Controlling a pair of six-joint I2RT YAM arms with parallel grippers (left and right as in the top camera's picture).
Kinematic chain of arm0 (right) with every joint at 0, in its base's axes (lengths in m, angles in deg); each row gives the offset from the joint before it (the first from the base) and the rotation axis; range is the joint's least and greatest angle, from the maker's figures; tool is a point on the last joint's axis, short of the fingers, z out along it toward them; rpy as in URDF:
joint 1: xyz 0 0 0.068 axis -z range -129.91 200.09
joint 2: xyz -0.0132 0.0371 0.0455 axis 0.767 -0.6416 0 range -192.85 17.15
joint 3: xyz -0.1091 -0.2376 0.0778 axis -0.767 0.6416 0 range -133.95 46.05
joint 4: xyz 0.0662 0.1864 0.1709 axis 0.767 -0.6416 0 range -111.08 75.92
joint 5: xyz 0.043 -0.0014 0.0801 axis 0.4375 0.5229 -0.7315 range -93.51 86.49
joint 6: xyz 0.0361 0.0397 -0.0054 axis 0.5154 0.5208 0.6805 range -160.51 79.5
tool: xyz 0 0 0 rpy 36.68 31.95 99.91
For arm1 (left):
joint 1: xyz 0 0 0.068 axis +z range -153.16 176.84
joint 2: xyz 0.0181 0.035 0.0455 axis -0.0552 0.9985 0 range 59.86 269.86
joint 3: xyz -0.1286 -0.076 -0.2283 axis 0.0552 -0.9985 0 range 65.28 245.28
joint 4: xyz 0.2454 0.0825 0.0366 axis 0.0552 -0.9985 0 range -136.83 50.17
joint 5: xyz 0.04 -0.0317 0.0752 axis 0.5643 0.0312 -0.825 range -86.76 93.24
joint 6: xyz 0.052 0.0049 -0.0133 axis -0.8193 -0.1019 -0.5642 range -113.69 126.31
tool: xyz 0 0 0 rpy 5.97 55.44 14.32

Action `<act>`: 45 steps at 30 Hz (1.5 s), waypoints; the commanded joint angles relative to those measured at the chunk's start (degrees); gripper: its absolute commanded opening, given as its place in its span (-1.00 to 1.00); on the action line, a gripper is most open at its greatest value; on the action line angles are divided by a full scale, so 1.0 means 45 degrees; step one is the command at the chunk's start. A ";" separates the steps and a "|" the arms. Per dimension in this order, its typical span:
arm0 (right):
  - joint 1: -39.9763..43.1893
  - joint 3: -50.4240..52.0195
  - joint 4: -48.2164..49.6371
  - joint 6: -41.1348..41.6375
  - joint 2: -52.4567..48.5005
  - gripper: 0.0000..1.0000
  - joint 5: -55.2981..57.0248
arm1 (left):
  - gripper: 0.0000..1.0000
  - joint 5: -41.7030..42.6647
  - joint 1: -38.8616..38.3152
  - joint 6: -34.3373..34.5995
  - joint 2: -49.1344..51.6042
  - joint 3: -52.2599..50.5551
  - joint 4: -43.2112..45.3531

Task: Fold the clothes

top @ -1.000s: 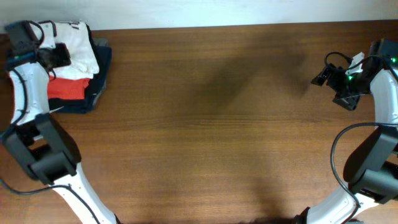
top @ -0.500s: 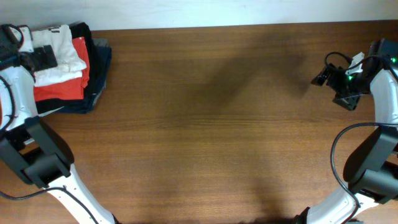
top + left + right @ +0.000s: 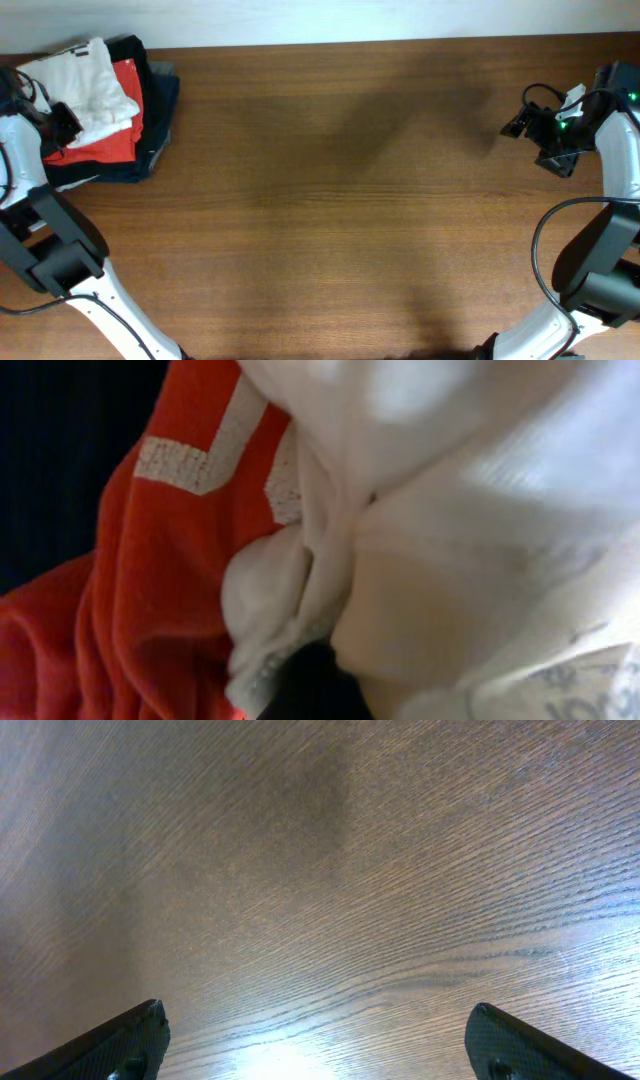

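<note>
**Item 1: white T-shirt**. Lies fairly flat on top of a stack at the far left corner of the tabletop. It has already been folded. It probably only has to be straightened where it lies on the stack.

**Item 2: red shirt**. Sits directly under the T-shirt, with a white block letter showing in the left wrist view.

**Item 3: navy garments**. Form the bottom of the stack and show along its right and near edges.

**Item 4: left tool**. At the near left edge of the T-shirt, pressed together. The left wrist view is filled with gathered white cloth, so it appears to pinch a fold of the T-shirt alone.

**Item 5: right tool**. Held over bare wood at the far right, well apart from the stack. Its fingertips are spread wide, holding and touching nothing, likely waiting.
</note>
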 commanded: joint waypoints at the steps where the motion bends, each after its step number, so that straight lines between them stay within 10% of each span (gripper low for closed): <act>1: 0.0000 0.0010 0.0005 -0.0092 0.0073 0.96 0.0112 | -0.99 0.0437 0.0044 -0.0107 -0.1107 0.1379 -0.0243; 6: 0.0000 0.0010 0.0005 -0.0092 0.0073 0.96 0.0112 | -0.99 0.2351 -0.0204 -0.0015 -0.3191 0.2856 0.0039; 15: 0.0000 0.0010 0.0005 -0.0092 0.0073 0.96 0.0112 | -0.99 0.4420 -0.0529 -0.1360 0.1481 0.0840 -0.0175; 22: 0.0000 0.0010 0.0005 -0.0092 0.0073 0.96 0.0112 | -0.99 0.6475 -0.0729 0.0083 -0.1564 0.3327 0.0675; 28: 0.0000 0.0010 0.0005 -0.0092 0.0073 0.96 0.0112 | -0.99 0.6625 -0.0879 -0.0160 0.1287 0.3317 -0.1666; 32: 0.0000 0.0010 0.0005 -0.0092 0.0073 0.96 0.0112 | -0.99 0.9962 -0.1151 -0.1564 0.2890 0.3317 -0.1608; 39: 0.0000 0.0010 0.0005 -0.0092 0.0073 0.97 0.0112 | -0.95 0.9593 -0.1443 -0.0272 -0.1452 0.6441 -0.2584; 42: 0.0000 0.0010 0.0005 -0.0092 0.0073 0.96 0.0112 | -0.61 0.2186 -0.2662 0.0369 -0.3415 0.6441 -0.5489; 44: 0.0000 0.0010 0.0010 -0.0092 0.0073 0.96 0.0112 | 0.99 0.0316 -0.3623 0.0364 -0.3716 0.6441 -0.6776; 45: 0.0000 0.0010 0.0010 -0.0092 0.0073 0.96 0.0112 | 0.99 0.0335 -0.3900 0.0364 -0.3711 0.6436 -0.7237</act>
